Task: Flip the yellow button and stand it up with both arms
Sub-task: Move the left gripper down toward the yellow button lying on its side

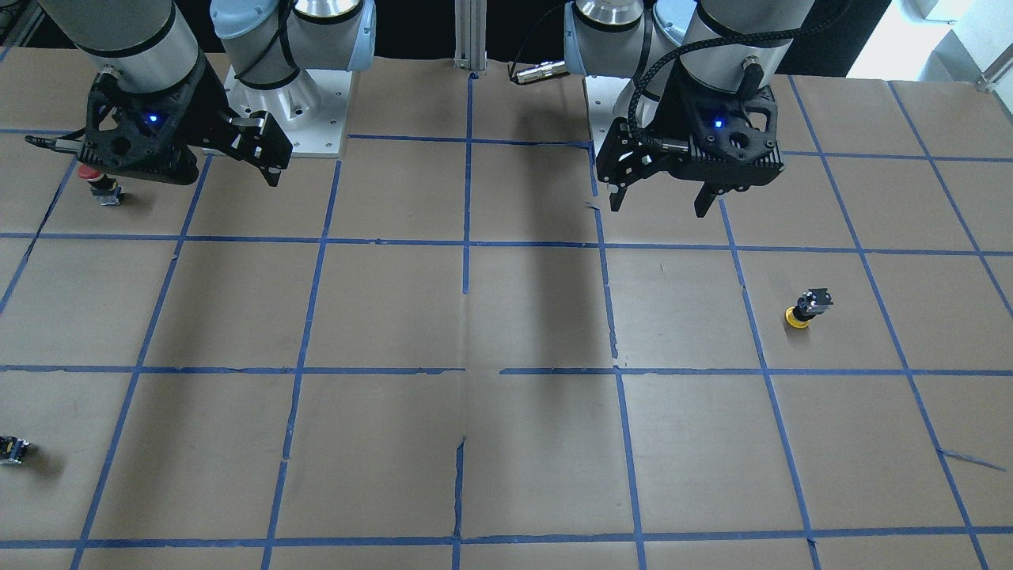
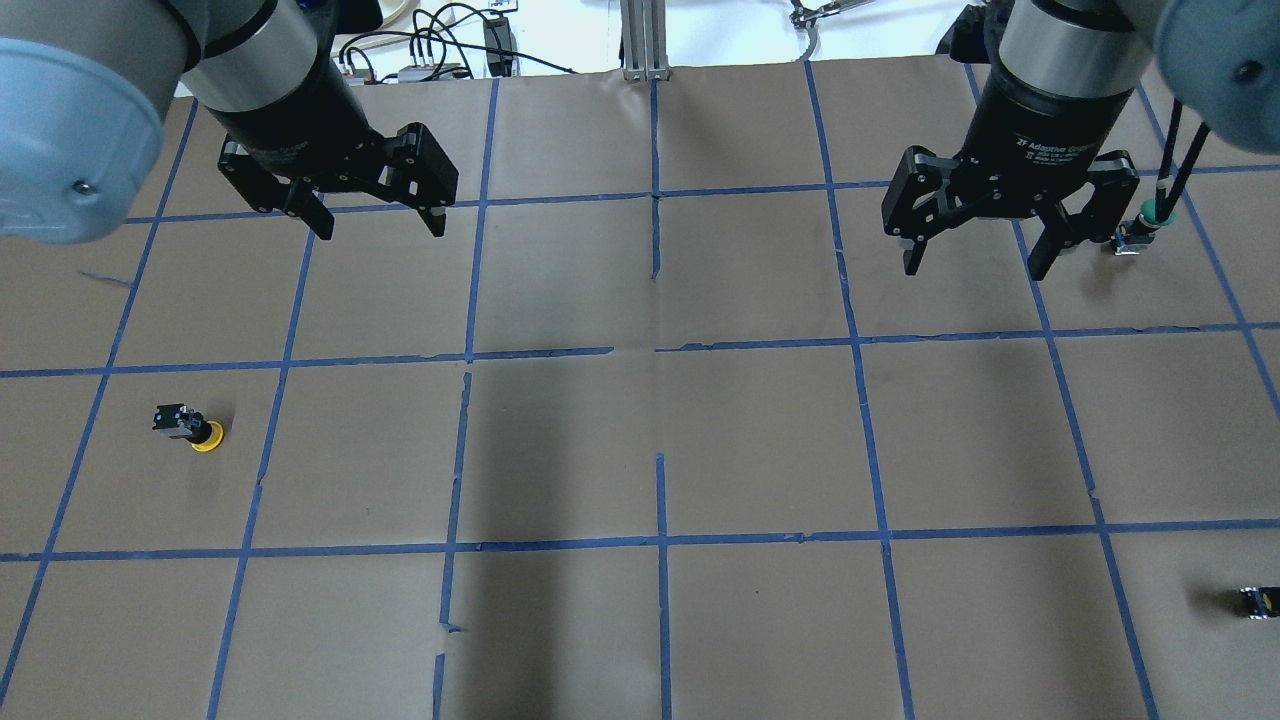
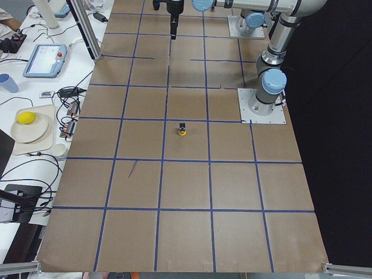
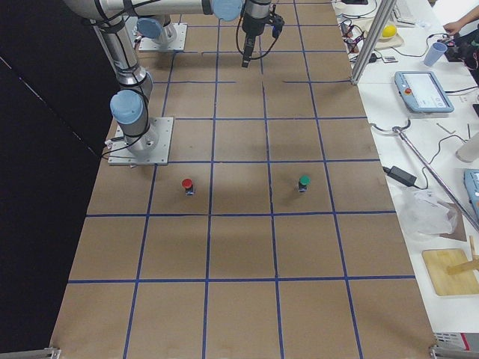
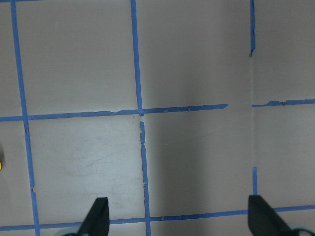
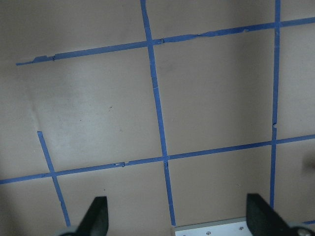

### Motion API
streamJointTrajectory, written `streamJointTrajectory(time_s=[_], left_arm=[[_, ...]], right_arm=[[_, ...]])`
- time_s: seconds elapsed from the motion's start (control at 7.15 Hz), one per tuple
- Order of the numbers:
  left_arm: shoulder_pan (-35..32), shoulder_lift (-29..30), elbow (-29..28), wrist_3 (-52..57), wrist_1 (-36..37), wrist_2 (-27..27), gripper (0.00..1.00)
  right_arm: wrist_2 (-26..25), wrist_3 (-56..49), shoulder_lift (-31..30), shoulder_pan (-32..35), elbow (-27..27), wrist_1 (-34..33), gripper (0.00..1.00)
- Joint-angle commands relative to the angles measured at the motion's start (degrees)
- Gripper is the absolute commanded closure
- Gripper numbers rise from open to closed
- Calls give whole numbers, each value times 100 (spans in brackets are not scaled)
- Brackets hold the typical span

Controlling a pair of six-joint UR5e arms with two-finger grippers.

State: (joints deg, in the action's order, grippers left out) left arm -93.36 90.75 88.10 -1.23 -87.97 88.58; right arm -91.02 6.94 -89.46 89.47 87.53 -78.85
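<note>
We are looking over a paper-covered counter (image 2: pixel 760 450) gridded with blue tape (image 2: pixel 560 546), with a cluttered white bench (image 4: pixel 449 149) running alongside.
Toward one short end, two buttons are standing cap up and well apart: a red-capped button (image 4: pixel 187 185) nearer the long edge away from the bench, and a green-capped button (image 4: pixel 304 182) nearer the bench-side edge. The bench is carrying a blue-framed tablet (image 4: pixel 423 91), a plate (image 3: pixel 29 136) holding something yellow, a blue cup (image 3: pixel 6 82) and loose cables (image 2: pixel 430 50). An aluminium post (image 2: pixel 640 40) is rising at the middle of that edge.
</note>
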Motion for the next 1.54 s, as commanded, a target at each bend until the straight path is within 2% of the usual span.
streamJointTrajectory(time_s=[0.0, 0.28, 0.56, 0.7, 0.98, 1.12, 1.26, 1.4], left_arm=[[28, -22, 14, 18, -9, -51, 1], [211, -83, 154, 175, -44, 27, 1], [1411, -83, 189, 237, -570, -8, 1], [1774, 12, 311, 1143, -563, 18, 1], [2459, 83, 767, 2010, -354, -8, 1], [2889, 136, 1005, 2117, -239, 1, 1], [3172, 162, 1172, 2127, 188, 27, 1], [3253, 215, 1331, 2127, 462, 523, 1]], right_arm=[[-21, 0, -10, 0, 0, 1, 0], [-39, 0, -10, 0, 0, 1, 0], [-56, 0, -10, 9, 0, 1, 0], [-56, 0, -10, 0, 0, 10, 0], [-56, 0, -10, 9, 0, -8, 0], [-56, 9, -10, 9, 0, -8, 0], [-56, 9, -10, 9, 0, -8, 0], [-56, 9, -10, 9, 9, -8, 0]])
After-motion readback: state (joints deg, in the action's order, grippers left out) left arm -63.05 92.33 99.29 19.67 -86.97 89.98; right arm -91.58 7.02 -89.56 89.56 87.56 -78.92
